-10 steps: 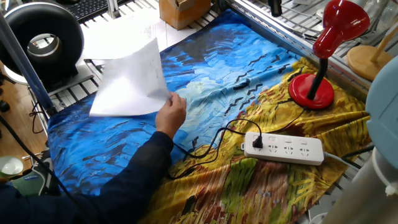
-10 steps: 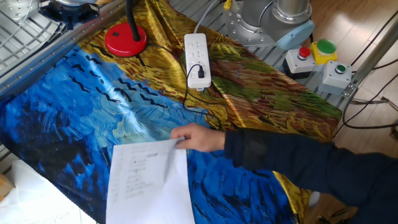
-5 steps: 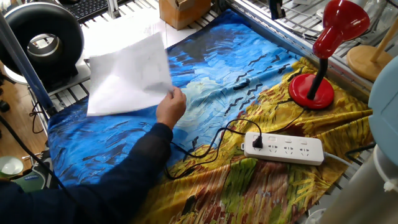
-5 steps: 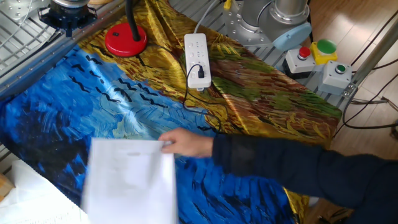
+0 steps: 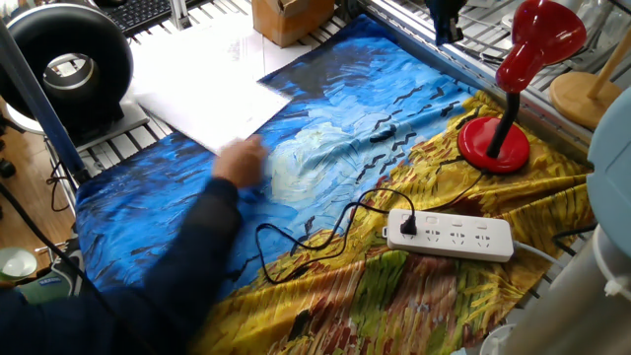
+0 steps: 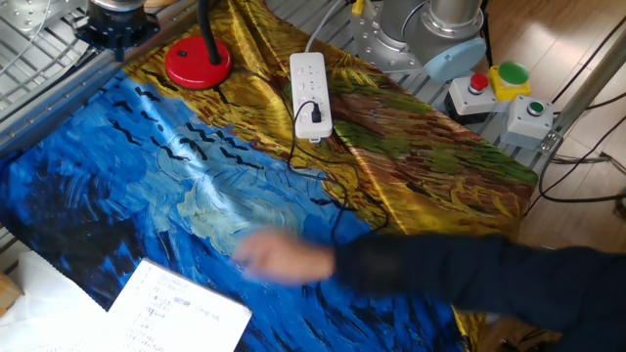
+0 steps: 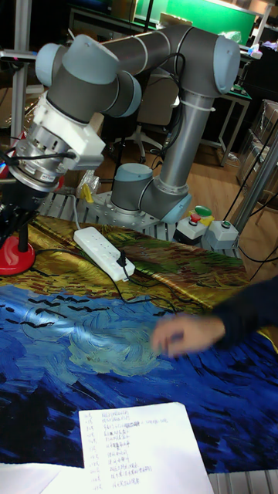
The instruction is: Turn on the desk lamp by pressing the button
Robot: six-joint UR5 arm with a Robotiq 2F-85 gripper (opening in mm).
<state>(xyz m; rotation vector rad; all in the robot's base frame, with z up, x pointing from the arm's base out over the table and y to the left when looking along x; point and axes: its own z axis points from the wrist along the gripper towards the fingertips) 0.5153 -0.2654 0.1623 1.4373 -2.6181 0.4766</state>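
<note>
Here the gripper [image 7: 9, 220] hangs beside the desk lamp [image 5: 515, 74]; jaws' gap unreadable.

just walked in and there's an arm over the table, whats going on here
A person's hand is over the blue and yellow cloth, close to a sheet of paper lying at the cloth's edge. The robot's gripper hangs near the red desk lamp, whose base is untouched; the button is not clearly visible. A white power strip lies on the cloth with a black cable plugged in.
</note>
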